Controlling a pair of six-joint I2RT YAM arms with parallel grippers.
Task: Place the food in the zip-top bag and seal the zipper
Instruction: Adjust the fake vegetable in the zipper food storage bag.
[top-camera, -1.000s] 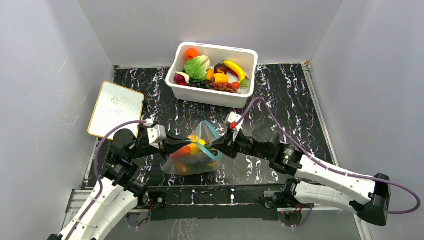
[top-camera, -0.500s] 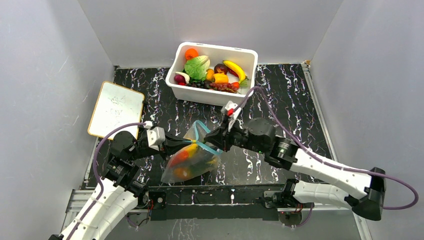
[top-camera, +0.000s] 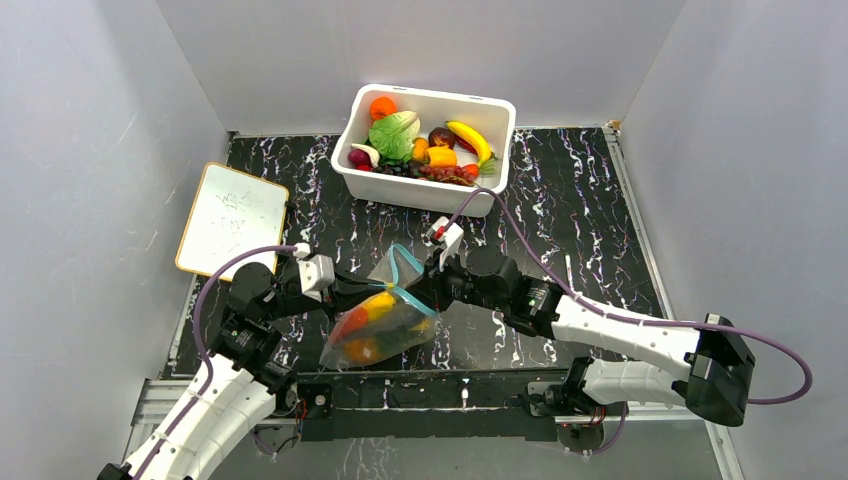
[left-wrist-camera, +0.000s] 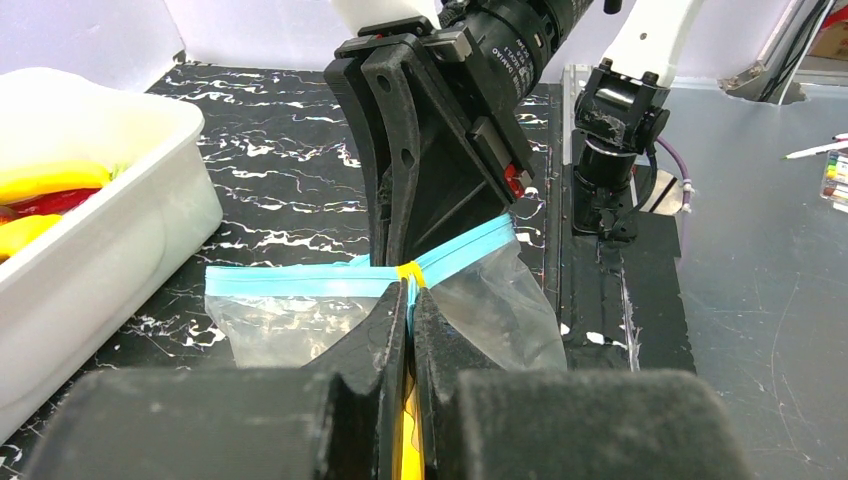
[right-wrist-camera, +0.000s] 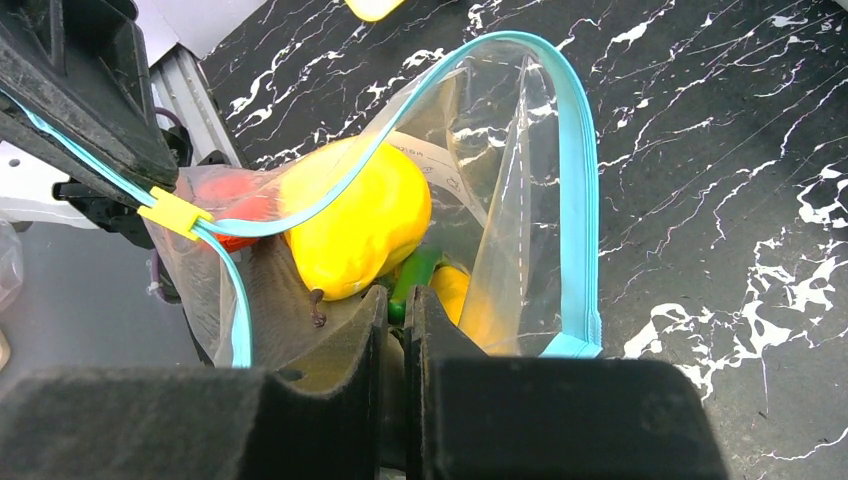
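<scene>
The clear zip-top bag (top-camera: 385, 322) hangs between my two grippers above the near middle of the table. Inside it are toy food pieces: a yellow fruit (right-wrist-camera: 360, 225), a red piece (top-camera: 354, 322), something green (right-wrist-camera: 415, 275). Its teal zipper (right-wrist-camera: 578, 190) stands open in a loop. My left gripper (top-camera: 368, 288) is shut on the zipper strip next to a yellow slider (left-wrist-camera: 409, 272); its own view shows the grip (left-wrist-camera: 408, 300). My right gripper (top-camera: 418, 292) is shut on a green piece inside the bag's open mouth, also seen in its own view (right-wrist-camera: 395, 300).
A white tub (top-camera: 425, 190) of more toy fruit and vegetables stands at the back middle, and shows in the left wrist view (left-wrist-camera: 100, 220). A small whiteboard (top-camera: 232, 218) lies at the left. A thin white stick (top-camera: 570, 270) lies right of the bag.
My right gripper has moved left, toward the left gripper, reaching into the bag's mouth. The bag hangs in about the same place and its mouth loop is still open.
</scene>
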